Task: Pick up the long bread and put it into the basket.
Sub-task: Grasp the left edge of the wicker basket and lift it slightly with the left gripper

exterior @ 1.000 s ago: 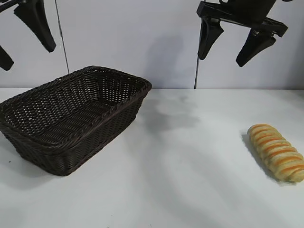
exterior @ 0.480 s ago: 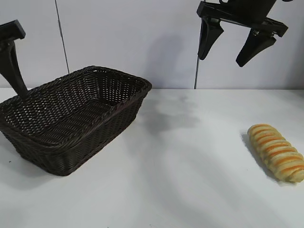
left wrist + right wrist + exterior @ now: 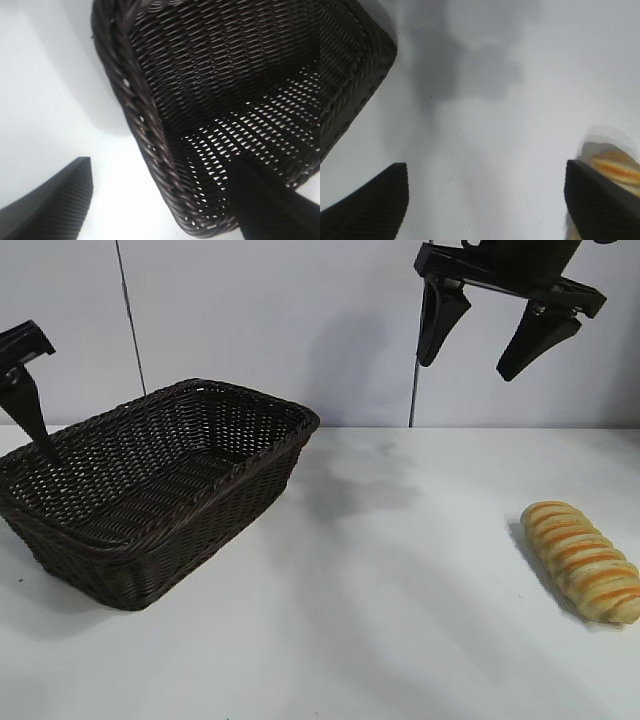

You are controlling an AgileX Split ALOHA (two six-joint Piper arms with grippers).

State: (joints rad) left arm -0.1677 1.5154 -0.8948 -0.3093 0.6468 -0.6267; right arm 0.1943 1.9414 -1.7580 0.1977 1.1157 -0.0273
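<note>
The long bread (image 3: 587, 560), pale yellow with orange-brown ridges, lies on the white table at the right. Its end shows in the right wrist view (image 3: 617, 167) beside one finger. The dark-brown wicker basket (image 3: 130, 540) stands at the left. My right gripper (image 3: 492, 352) hangs high above the table, left of the bread, open and empty. My left gripper (image 3: 162, 210) is open and straddles the basket's braided rim (image 3: 145, 130) at its far left end; one finger (image 3: 28, 405) shows in the exterior view.
The white table (image 3: 400, 620) lies bare between basket and bread. A pale wall with a thin vertical seam (image 3: 412, 390) stands behind. The bread lies near the table's right edge.
My left gripper has come down from high at the upper left to the basket's left rim. The right gripper, bread and basket have not moved.
</note>
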